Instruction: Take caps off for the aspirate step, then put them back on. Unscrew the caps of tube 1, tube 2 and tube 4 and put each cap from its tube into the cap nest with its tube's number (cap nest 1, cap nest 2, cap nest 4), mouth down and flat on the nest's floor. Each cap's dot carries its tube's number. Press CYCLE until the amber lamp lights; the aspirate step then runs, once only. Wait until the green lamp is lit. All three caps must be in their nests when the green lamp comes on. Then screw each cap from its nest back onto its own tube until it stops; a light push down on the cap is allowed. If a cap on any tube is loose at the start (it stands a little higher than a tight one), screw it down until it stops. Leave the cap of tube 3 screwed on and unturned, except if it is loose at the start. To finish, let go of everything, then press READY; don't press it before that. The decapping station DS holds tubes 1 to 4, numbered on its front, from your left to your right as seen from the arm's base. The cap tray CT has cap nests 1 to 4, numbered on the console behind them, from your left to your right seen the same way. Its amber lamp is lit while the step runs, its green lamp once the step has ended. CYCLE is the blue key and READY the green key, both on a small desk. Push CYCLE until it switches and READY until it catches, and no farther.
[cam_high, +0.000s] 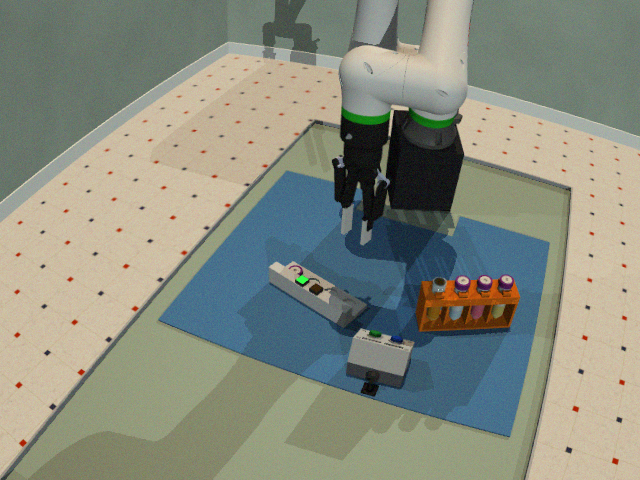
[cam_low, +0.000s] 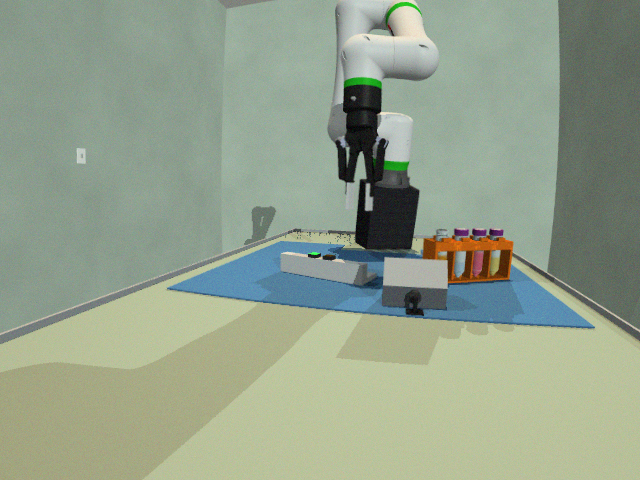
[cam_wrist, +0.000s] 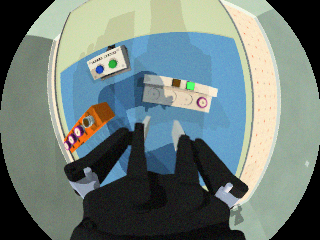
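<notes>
Cap tray (cam_high: 289, 283) beside key desk (cam_high: 377, 356)

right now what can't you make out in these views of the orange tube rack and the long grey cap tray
- Number dots on the purple caps in the orange tube rack: too small in every view.
- Nests of the long grey cap tray: hidden by its own wall in the exterior view.
- Nest numbers near the purple cap: too small in the top view.

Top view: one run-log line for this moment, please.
gripper: fingers apart, empty, high over mat | green lamp: lit | cap: in end nest | uncapped tube: one, other three capped
</notes>
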